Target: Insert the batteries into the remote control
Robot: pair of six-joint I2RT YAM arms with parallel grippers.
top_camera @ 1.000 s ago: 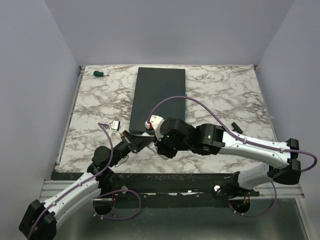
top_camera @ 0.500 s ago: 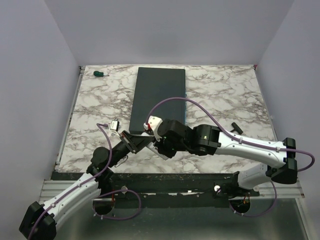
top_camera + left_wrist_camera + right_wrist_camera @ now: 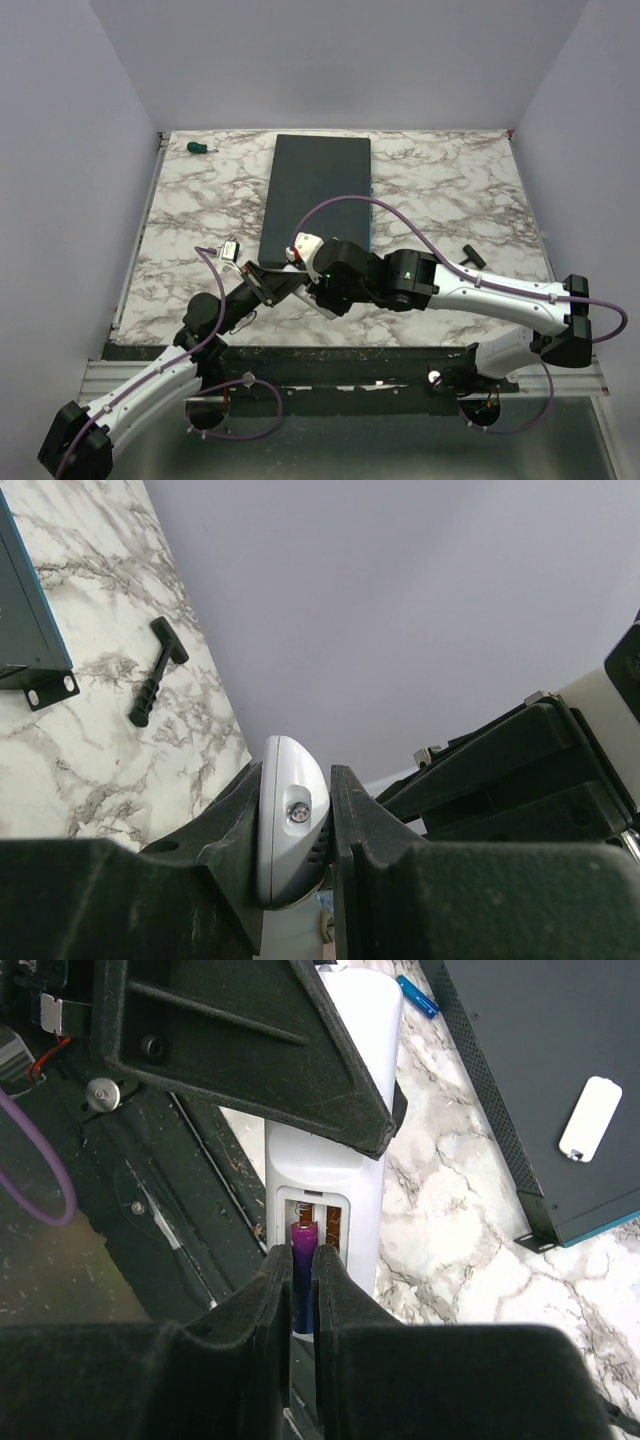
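My left gripper (image 3: 293, 785) is shut on the white remote control (image 3: 288, 825) and holds it off the table near the front edge. In the right wrist view the remote (image 3: 345, 1155) shows its back, with the open battery bay (image 3: 330, 1222) empty in its right slot. My right gripper (image 3: 302, 1265) is shut on the purple-blue battery (image 3: 303, 1260), whose purple tip sits at the bay's left slot. The blue battery (image 3: 417, 996) lies on the marble beyond the remote. In the top view both grippers meet (image 3: 295, 288) and hide the remote.
The large dark grey slab (image 3: 318, 190) lies at the table's middle back, with the small white cover piece (image 3: 590, 1118) on it. A green-handled screwdriver (image 3: 200, 148) lies at the far left. A black T-shaped tool (image 3: 472, 255) lies to the right.
My right arm has shifted slightly left toward the left gripper. The left arm holds almost still.
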